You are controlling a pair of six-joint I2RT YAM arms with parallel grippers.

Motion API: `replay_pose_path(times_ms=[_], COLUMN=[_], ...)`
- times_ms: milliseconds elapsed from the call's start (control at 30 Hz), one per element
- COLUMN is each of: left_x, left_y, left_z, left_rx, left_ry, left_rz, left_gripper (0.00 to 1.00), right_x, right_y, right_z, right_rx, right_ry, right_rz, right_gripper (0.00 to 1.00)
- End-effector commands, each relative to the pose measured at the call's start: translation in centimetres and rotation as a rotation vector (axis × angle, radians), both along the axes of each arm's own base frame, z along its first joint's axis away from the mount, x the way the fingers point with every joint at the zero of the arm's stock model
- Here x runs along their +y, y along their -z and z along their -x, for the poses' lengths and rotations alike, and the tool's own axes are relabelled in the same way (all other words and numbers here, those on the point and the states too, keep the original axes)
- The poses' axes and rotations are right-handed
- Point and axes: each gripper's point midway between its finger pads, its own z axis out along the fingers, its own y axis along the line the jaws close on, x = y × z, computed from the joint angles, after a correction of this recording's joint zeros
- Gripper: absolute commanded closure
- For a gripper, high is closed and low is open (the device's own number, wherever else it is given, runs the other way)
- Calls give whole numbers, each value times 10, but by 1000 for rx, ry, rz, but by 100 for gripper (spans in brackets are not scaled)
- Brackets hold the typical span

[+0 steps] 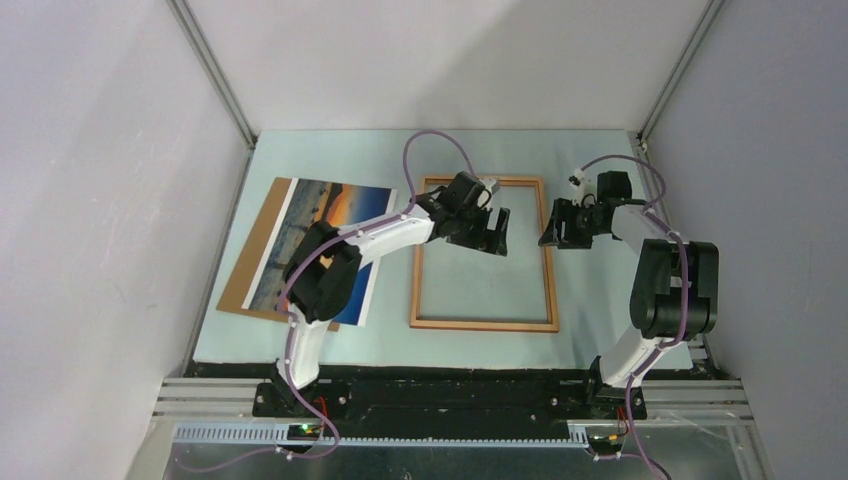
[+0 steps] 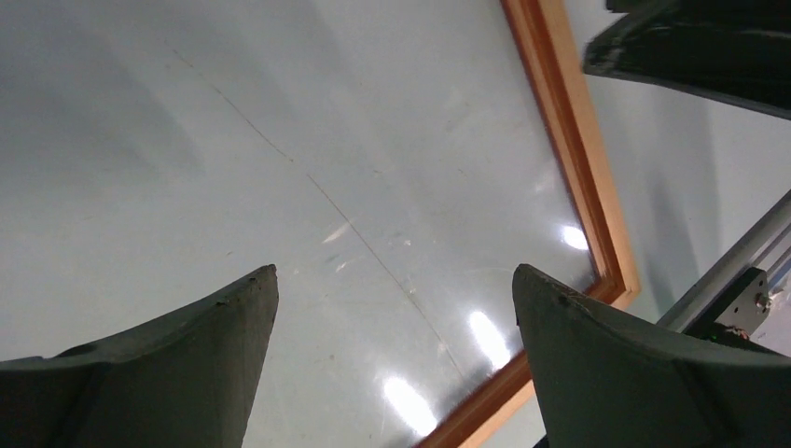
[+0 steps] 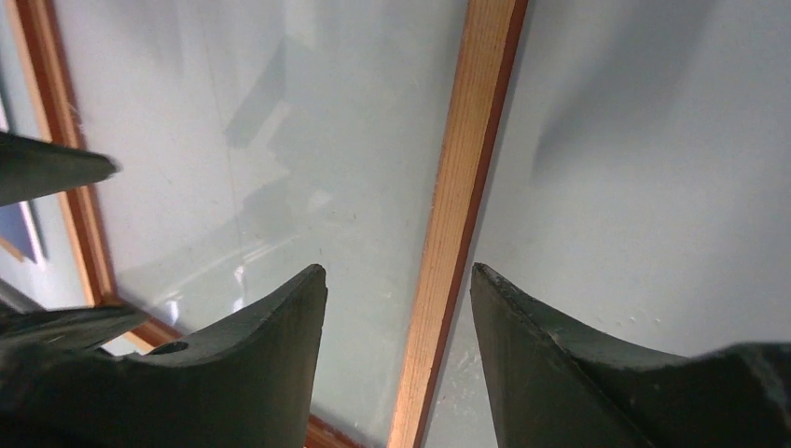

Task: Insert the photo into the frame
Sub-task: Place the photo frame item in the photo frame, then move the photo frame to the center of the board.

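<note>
Two spots to note first. The frame [image 1: 485, 324] lies flat mid-table [image 1: 590, 300]. The photo [image 1: 335, 205] sits picture-side up to the left of it, on a brown backing board [image 1: 258, 245], well apart from both of your grippers.

Your left gripper [image 1: 497, 238] hangs over the frame's opening, near the far rail. Your right gripper [image 1: 549, 226] is at the frame's right rail, toward the far end. On the right wrist view, that rail [image 3: 462, 168] runs straight up between the two fingers [image 3: 242, 373].

From the top, your left arm [image 1: 370, 240] crosses the photo's middle, so that part is lost. Neither wrist camera shows the photo properly. There's a blue sliver at the left edge of the right wrist view, but you can't tell what it is. You also can't tell if the right fingers touch the rail or just hang above it.

Both grippers are spread wide and hold nothing. The left wrist view shows its fingers [image 2: 187, 364] over the area inside the frame, with the frame's corner [image 2: 611, 271] just beyond them.
</note>
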Motion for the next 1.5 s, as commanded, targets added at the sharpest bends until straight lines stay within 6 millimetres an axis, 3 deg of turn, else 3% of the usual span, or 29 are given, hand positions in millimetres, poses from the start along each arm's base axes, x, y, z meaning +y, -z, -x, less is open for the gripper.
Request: replay_pose_path(times_ms=[0, 233, 433, 800, 933, 1167, 1467], left_x=[11, 34, 55, 110, 141, 202, 281], left_y=[-69, -111, -129, -120, -122, -126, -103], left_z=[-16, -32, -47, -55, -61, -58, -44], left_rx=[-205, -386, -475, -483, -490, -563, -558], left_ry=[-5, -30, -57, -123, -177, -237, -302], left_rz=[38, -5, -50, -127, -155, -282, -456], left_gripper=[0, 0, 0, 0, 0, 0, 0], right_x=[-8, -14, -15, -8, -7, -6, -24], right_y=[-14, 5, 11, 23, 25, 31, 32], right_z=[-23, -32, -45, -59, -65, -72, -72], right_rx=[-98, -77, -71, -50, -36, -17, 2], right_ry=[17, 40, 61, 52, 74, 96, 167], right_rz=[116, 195, 208, 185, 170, 158, 191], right_gripper=[39, 47, 55, 56, 57, 70, 87])
